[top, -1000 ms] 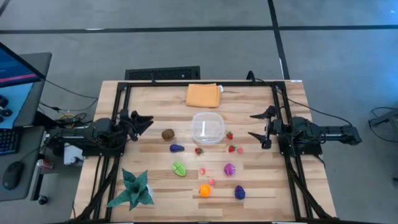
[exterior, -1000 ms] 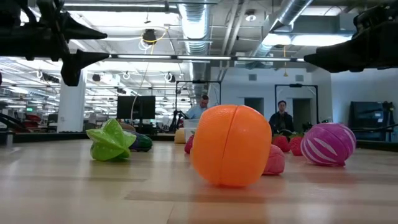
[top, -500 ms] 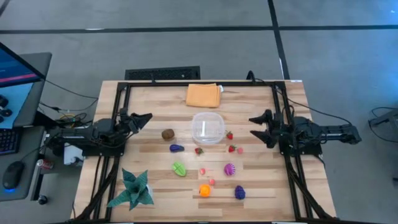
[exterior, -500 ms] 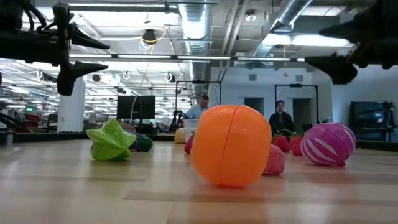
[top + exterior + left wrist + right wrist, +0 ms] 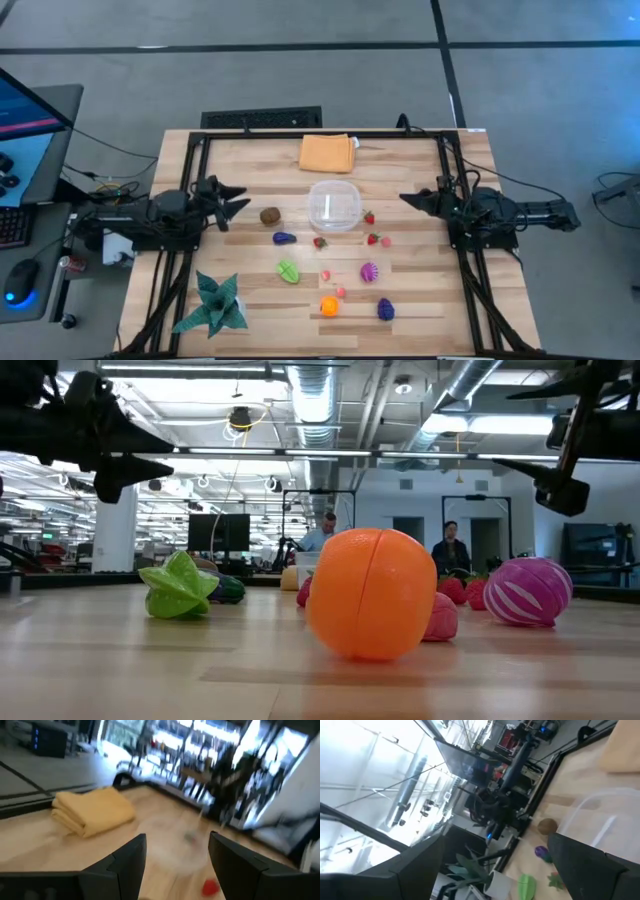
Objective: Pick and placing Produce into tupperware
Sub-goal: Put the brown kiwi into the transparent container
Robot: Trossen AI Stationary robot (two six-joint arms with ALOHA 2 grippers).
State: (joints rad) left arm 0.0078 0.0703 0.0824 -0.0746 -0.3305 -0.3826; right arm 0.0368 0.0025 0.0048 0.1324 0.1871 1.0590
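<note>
Centrally, tupperware (image 5: 334, 205) sits between both arms' open jaws.

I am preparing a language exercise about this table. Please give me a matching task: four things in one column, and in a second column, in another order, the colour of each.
Things:
1. folded cloth
2. star-shaped plant
3. tupperware
4. round fruit nearest the table's front edge

Colours:
a. clear
b. orange, round
c. green
d. orange, flat

Pairs: 1-d, 2-c, 3-a, 4-b

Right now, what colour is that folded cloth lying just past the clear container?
The folded cloth is plain orange-yellow, with no pattern. The high view shows it best.
</note>
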